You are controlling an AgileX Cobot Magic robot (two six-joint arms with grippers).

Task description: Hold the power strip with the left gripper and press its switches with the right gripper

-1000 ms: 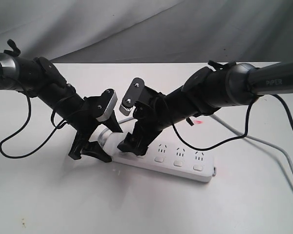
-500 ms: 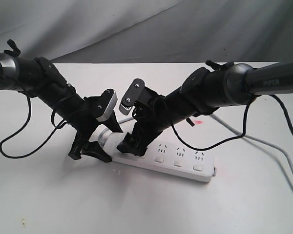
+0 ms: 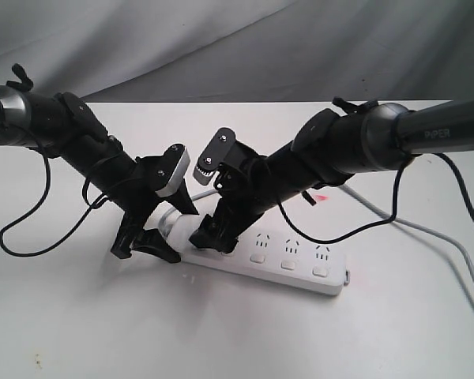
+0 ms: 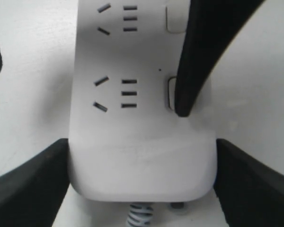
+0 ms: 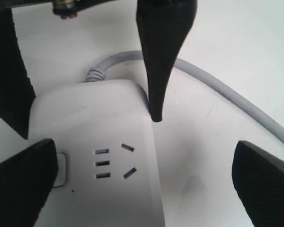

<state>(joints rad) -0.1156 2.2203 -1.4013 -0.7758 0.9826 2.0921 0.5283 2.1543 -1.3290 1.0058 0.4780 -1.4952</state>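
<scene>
Bench: white table [image 3: 103, 332], with a grey cloth [image 3: 221, 47] hung behind it.

Your power strip [image 3: 300, 272] lies flat near the middle of the table, sockets [image 3: 291, 247] facing up. Its row of switches [image 3: 289, 265] runs along the edge nearer the outside camera. The grey cord [image 3: 426, 225] leaves the end that sits under the two arms and trails off to the right side of the table.

Left gripper [image 3: 167, 229]:
- It comes down from the left onto the cord end of the strip.
- In your left wrist camera its fingers [image 4: 28, 189] stand wide apart, one against each long side of the strip, just by the rounded corners.
- The strip fills the gap between them, so it is clamped across its width.

Right gripper [image 3: 215, 229]:
- It reaches in from the right and meets the left gripper over that same end.
- Its jaws are spread fully and grip nothing.
- In the left wrist view, the tip of one finger [image 4: 194, 56] sits on the edge of the switch nearest the cord.
- In the right wrist view, the other finger [image 5: 265, 189] hangs over bare table, well off the strip's far side.
- You cannot tell from these views whether that switch is pushed in.

In the outside view, three socket groups and their switches show clear past the grippers. The rest are covered by the right gripper.
</scene>
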